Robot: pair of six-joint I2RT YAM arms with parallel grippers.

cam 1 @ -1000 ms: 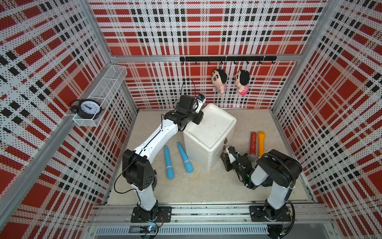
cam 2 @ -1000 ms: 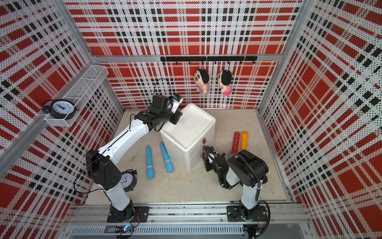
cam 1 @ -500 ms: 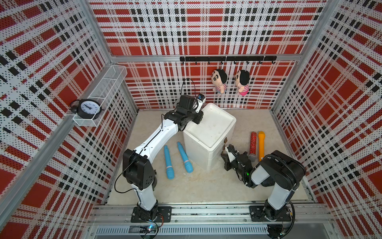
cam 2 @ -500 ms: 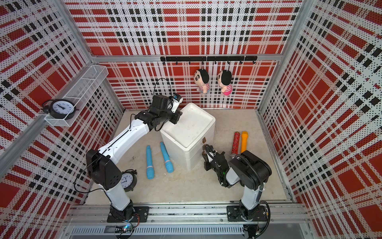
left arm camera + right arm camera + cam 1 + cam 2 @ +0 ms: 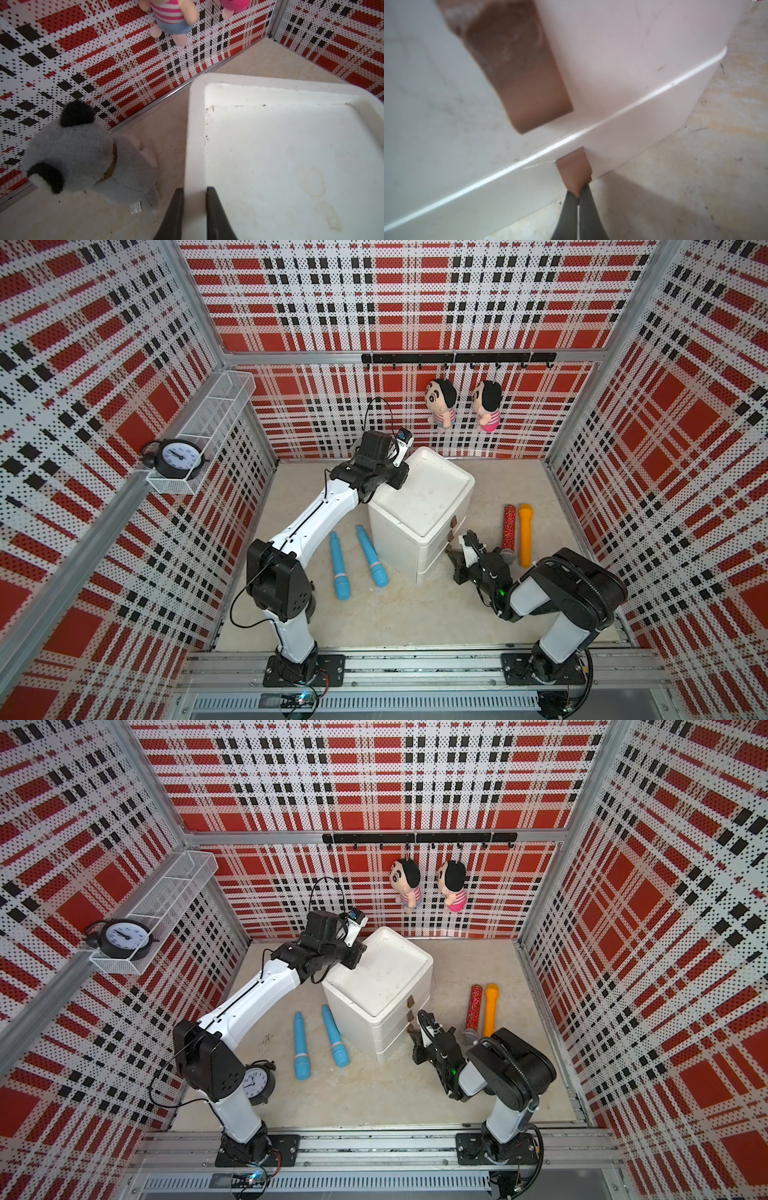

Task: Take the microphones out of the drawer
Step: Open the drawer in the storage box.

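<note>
Red-and-black plaid perforated walls (image 5: 415,302) box in a beige, stained tabletop (image 5: 395,614). White drawer cabinet (image 5: 419,497) sits slightly open at the bottom, any microphone inside hidden from view. Left jaws clench its top rim (image 5: 195,135); right jaws pinch the brown tab (image 5: 574,172) of the bottom drawer (image 5: 467,203).

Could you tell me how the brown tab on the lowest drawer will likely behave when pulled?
Probably floppy: the brown tab creases where the right gripper pinches it. It might slip free, as only its tip is gripped.
</note>
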